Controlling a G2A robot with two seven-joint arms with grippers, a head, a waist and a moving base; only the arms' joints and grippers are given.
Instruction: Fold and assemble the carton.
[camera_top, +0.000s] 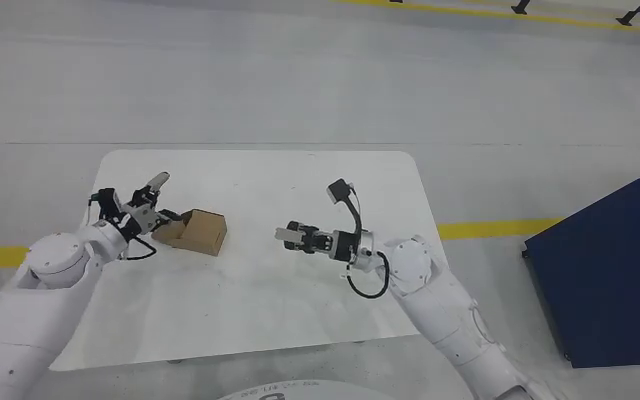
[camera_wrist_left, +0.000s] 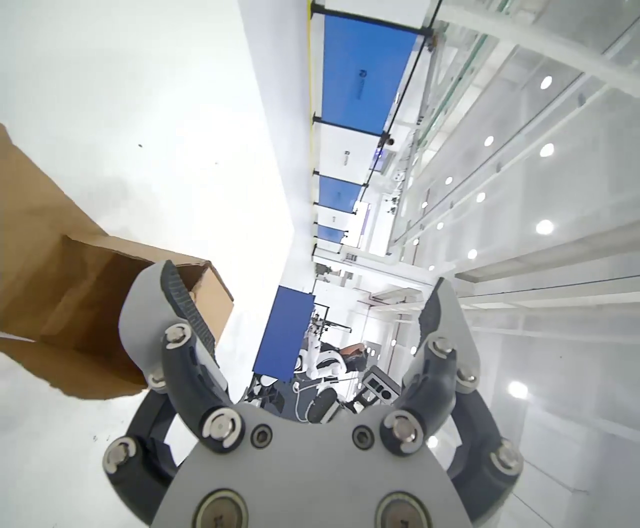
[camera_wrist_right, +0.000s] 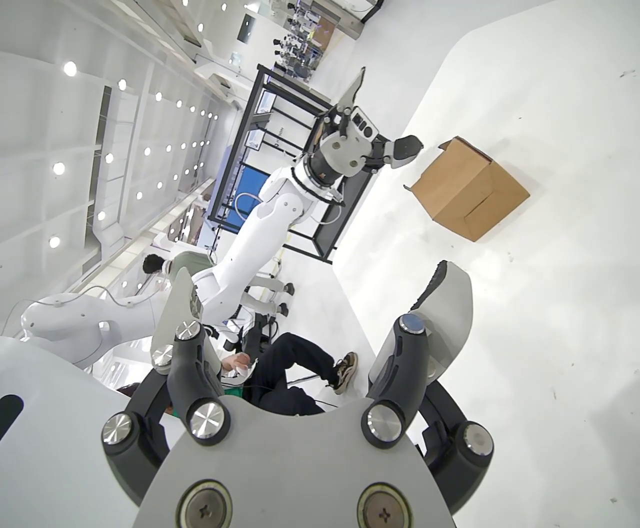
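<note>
A brown cardboard carton (camera_top: 200, 232) lies on its side on the left part of the white table (camera_top: 300, 300), one end open with a flap out. My left gripper (camera_top: 166, 197) is open at that open end. In the left wrist view one fingertip (camera_wrist_left: 170, 285) overlaps the carton's (camera_wrist_left: 60, 300) opening while the other stands off to the side; nothing sits between them. My right gripper (camera_top: 281, 237) hovers open and empty near the table's middle, well apart from the carton. The right wrist view has the carton (camera_wrist_right: 470, 190) beyond my right gripper (camera_wrist_right: 315, 285), with the left gripper (camera_wrist_right: 385, 114) next to it.
The table's bare white top stretches between the carton and the right gripper and along the front. A dark blue panel (camera_top: 600, 270) stands on the floor past the table's right edge.
</note>
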